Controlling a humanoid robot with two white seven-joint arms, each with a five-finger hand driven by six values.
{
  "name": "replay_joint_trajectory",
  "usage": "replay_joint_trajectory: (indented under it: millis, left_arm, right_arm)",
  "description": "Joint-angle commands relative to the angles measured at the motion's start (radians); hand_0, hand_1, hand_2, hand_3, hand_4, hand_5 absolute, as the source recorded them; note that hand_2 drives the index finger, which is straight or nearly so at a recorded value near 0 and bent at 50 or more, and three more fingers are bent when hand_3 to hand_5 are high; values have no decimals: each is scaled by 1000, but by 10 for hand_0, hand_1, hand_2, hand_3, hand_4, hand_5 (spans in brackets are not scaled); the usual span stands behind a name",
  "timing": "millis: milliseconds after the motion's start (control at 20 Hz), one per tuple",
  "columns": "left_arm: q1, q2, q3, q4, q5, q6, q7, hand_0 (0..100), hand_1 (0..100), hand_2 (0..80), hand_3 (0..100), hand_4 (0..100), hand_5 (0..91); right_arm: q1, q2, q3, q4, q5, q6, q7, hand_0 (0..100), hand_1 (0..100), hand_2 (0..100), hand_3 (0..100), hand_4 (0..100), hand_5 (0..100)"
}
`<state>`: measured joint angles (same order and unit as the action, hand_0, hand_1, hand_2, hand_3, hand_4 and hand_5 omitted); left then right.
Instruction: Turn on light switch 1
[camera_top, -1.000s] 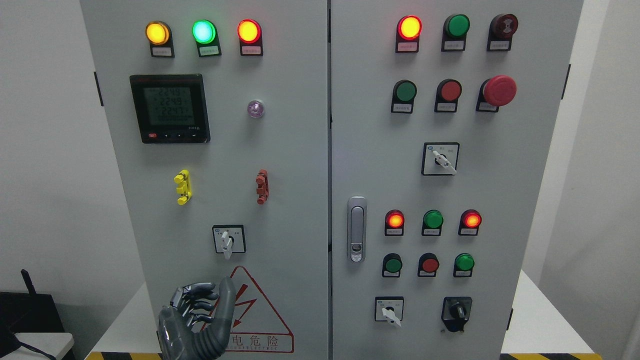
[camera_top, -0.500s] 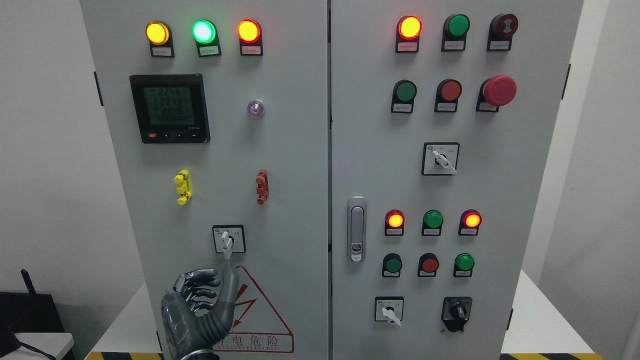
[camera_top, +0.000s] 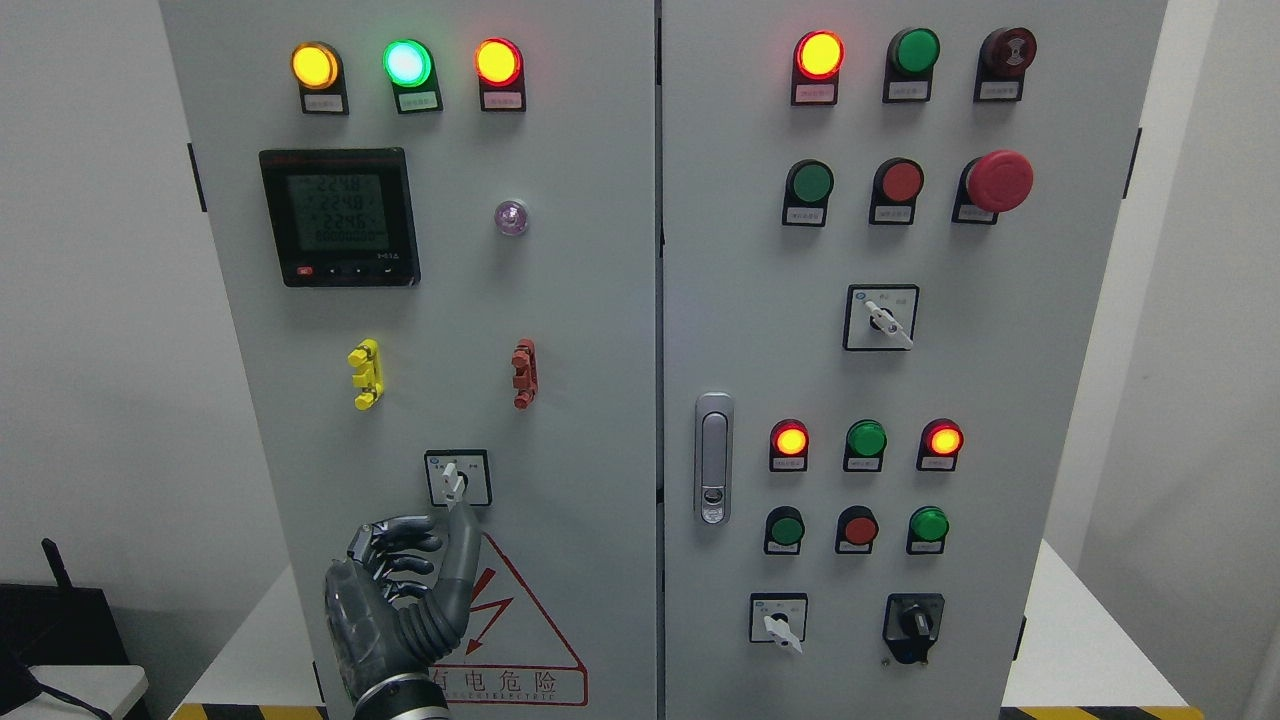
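The rotary selector switch (camera_top: 457, 478) sits low on the left cabinet door (camera_top: 580, 330), a white handle on a square black-framed plate, its handle pointing roughly straight down. My left hand (camera_top: 415, 560) rises from the bottom edge just below it. Most fingers are curled into the palm, and one extended digit (camera_top: 462, 540) points up, its tip meeting the lower end of the white handle. The hand grasps nothing. My right hand is out of the picture.
Above the switch are a yellow clip (camera_top: 365, 373), a red clip (camera_top: 524, 373), a digital meter (camera_top: 339, 217) and three lit lamps. A red warning triangle (camera_top: 510, 620) lies behind the hand. The right door (camera_top: 1000, 400) carries buttons, selector switches, a red mushroom button (camera_top: 998, 181) and a latch handle (camera_top: 713, 458).
My left hand has risen steadily along the door; its extended digit moved from the warning triangle up to the bottom of the switch handle. The handle looks barely nudged.
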<state>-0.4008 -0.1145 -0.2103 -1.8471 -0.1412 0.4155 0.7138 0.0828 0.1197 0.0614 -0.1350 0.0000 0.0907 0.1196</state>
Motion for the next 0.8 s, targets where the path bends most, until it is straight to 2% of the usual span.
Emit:
replay_joint_trajectory:
  millis: [0, 750]
  left_arm:
    - [-18, -2, -1, 16, 2, 12, 4, 139, 601, 516, 670, 730, 697]
    - [-53, -2, 0, 19, 2, 91, 1, 147, 561, 522, 670, 732, 695]
  right_arm:
    - [0, 0, 0, 0, -18, 0, 0, 120, 389, 0, 0, 0, 0]
    - [0, 0, 0, 0, -17, 0, 0, 120, 389, 0, 0, 0, 0]
